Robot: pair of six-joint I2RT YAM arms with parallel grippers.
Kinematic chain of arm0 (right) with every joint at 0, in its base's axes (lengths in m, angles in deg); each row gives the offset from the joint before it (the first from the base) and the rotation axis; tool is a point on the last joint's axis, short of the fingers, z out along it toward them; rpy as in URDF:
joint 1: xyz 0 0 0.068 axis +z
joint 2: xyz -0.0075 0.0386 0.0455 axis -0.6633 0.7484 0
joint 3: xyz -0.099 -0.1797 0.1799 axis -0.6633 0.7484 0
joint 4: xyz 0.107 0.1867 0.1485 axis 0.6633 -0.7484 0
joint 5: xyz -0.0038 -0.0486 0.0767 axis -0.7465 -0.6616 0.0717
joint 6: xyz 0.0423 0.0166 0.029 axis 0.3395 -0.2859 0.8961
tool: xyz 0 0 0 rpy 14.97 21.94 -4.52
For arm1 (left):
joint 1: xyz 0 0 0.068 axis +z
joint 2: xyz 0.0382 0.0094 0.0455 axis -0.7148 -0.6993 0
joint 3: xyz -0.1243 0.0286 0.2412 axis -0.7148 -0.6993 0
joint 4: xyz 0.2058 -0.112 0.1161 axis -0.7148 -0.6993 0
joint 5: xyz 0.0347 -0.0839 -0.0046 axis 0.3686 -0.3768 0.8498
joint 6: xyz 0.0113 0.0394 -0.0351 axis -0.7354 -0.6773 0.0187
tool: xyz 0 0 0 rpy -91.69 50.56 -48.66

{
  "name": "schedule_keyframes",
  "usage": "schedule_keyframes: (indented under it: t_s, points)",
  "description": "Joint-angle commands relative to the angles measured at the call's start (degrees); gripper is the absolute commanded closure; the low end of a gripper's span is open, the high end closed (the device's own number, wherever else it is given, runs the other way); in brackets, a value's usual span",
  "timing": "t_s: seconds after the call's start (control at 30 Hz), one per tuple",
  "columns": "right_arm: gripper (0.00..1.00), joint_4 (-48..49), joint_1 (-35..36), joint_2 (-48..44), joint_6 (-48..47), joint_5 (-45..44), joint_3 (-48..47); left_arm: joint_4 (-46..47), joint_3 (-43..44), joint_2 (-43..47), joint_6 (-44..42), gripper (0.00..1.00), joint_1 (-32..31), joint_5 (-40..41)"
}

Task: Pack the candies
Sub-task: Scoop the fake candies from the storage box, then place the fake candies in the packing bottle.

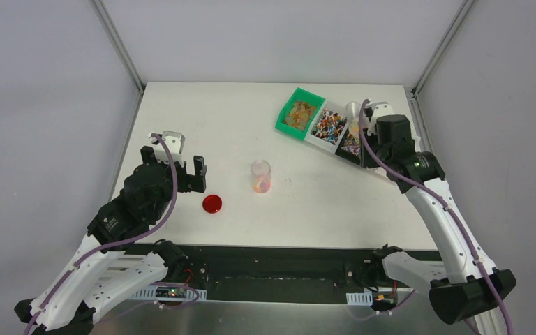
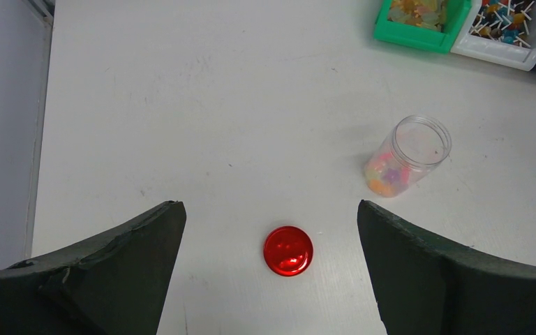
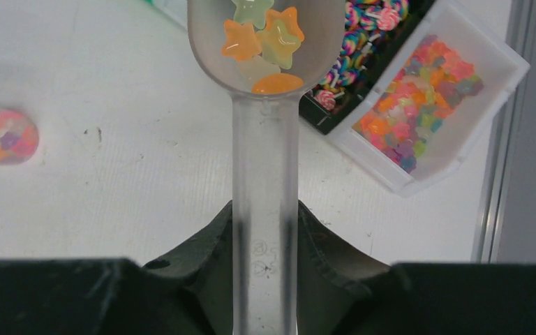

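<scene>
- Left pincer [image 2: 269, 208]: jaws spread wide with nothing between them, held above the table [image 2: 202, 105].
- Red lid [image 2: 288, 250]: lies flat just ahead of that pincer, in line with the gap between its jaws.
- Clear jar [image 2: 409, 155]: ahead and to the right of the left pincer, upright and uncapped, with candies [image 2: 389, 178] in its bottom. In the right wrist view it is only a blur at the left edge.
- Green bin [image 1: 300, 114] and white bin [image 1: 326, 127]: just left of the right pincer [image 3: 265, 209] seen from overhead. The left wrist view cuts them off.
- Right pincer: closed on the handle of the clear scoop [image 3: 265, 160]. Only its wrist view shows star-shaped orange and pale green candies in the bowl, whose front is cropped.
- Black bin [image 3: 331, 115] and clear bin [image 3: 429, 105]: ahead-right of this pincer. The arm hides the clear one from overhead.
</scene>
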Motion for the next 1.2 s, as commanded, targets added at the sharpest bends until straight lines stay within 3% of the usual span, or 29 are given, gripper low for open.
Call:
schedule_keyframes:
  t_s: [0.0,0.5,0.73,1.17]
  points:
    - [1.0,1.68,5.02,0.78,-3.39,2.27,-3.75,1.98,-0.22,0.18,0.19,0.02,0.11,1.11]
    - [1.0,-2.68,18.35,0.89,-20.93,5.18,-1.76,1.97,-0.33,1.45,0.37,0.02,0.1,1.57]
    - [1.0,-3.49,23.12,3.37,-24.49,6.0,-1.33,2.03,-0.31,1.33,0.44,0.03,0.1,1.83]
    - [1.0,-7.0,31.35,8.99,-29.54,-0.09,-3.64,1.99,-0.23,2.03,0.94,0.02,0.1,3.32]
